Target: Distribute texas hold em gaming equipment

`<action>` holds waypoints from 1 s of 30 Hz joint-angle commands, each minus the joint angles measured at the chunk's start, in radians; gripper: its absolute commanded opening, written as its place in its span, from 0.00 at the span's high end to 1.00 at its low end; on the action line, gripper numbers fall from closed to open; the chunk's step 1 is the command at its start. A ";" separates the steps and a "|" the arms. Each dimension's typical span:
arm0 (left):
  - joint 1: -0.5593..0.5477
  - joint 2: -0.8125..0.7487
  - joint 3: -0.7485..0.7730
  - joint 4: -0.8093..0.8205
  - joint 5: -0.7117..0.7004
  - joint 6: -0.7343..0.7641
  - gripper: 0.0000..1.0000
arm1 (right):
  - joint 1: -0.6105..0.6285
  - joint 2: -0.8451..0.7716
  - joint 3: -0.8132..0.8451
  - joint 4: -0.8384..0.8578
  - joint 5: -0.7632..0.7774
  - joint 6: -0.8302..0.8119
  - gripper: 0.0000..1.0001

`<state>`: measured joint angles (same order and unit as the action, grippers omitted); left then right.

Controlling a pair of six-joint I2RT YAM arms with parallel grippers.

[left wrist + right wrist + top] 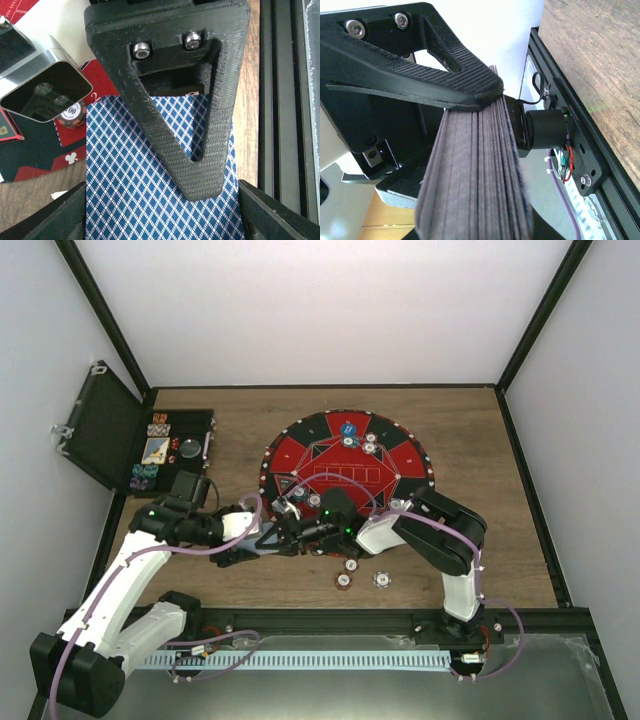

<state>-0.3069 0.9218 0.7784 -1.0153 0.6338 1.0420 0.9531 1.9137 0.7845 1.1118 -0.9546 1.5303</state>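
My right gripper (303,530) is shut on a deck of playing cards (475,175), held edge-on in the right wrist view with its upper finger (445,75) pressed on top. In the left wrist view the deck's top card (130,175) shows a blue diamond back under that same black finger (170,100). My left gripper (162,220) straddles the card, its fingertips (55,215) touching both long edges. The two grippers meet at the near rim of the round mat (345,475). Chips (348,440) and a blue button (345,427) lie on the mat's far side, and three chips (342,581) sit on the wood in front.
An open black case (110,430) holding more chips and cards stands at the back left. A chip marked 100 (71,111) lies on the mat beside the right wrist's camera block (45,85). The black base rail (330,620) runs along the near edge.
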 commanded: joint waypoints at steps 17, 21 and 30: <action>-0.004 0.007 -0.007 -0.021 0.066 0.038 0.46 | 0.013 -0.035 0.022 0.053 -0.003 -0.020 0.91; -0.003 0.013 -0.001 -0.030 0.064 0.040 0.52 | 0.013 -0.034 0.026 0.044 -0.005 -0.025 0.88; -0.003 0.013 0.017 -0.039 0.054 0.038 0.68 | -0.005 -0.055 0.054 -0.077 -0.020 -0.084 0.50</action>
<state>-0.3065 0.9321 0.7780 -1.0370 0.6453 1.0527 0.9569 1.9038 0.7921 1.0859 -0.9638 1.5017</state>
